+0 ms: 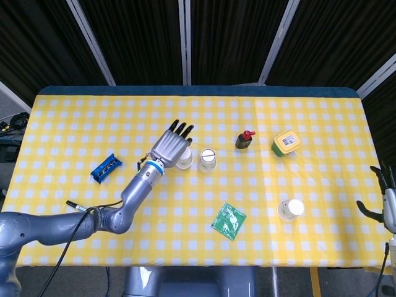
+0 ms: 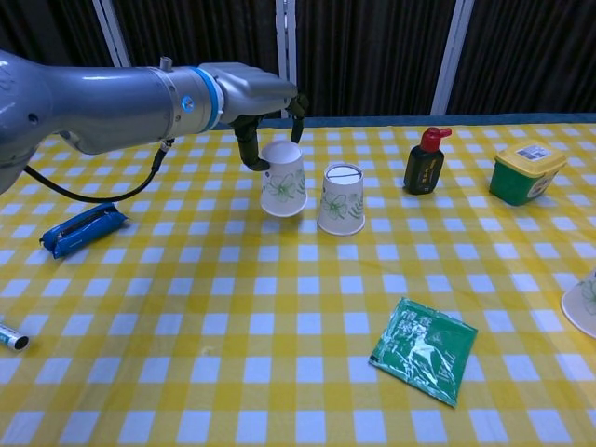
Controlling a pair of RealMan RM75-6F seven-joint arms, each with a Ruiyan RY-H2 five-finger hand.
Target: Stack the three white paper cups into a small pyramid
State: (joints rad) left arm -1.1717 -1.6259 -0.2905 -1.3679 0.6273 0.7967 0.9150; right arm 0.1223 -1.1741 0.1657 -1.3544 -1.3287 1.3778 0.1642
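Note:
My left hand (image 1: 172, 143) (image 2: 256, 93) grips an upside-down white paper cup (image 1: 184, 158) (image 2: 283, 179) from the side, its rim low over the yellow checked cloth. This cup sits just left of a second upside-down cup (image 1: 207, 159) (image 2: 341, 198), nearly touching it. Whether the held cup rests on the cloth I cannot tell. The third cup (image 1: 291, 209) (image 2: 583, 304) stands alone at the front right, cut off by the chest view's edge. My right hand (image 1: 385, 198) hangs off the table's right edge, fingers apart and holding nothing.
A black bottle with a red cap (image 1: 245, 140) (image 2: 421, 161) and a green tub with a yellow lid (image 1: 286, 143) (image 2: 527, 171) stand behind right of the cups. A green packet (image 1: 229, 221) (image 2: 422, 349) lies in front. A blue pack (image 1: 106, 167) (image 2: 82, 229) and a pen (image 1: 80, 204) lie left.

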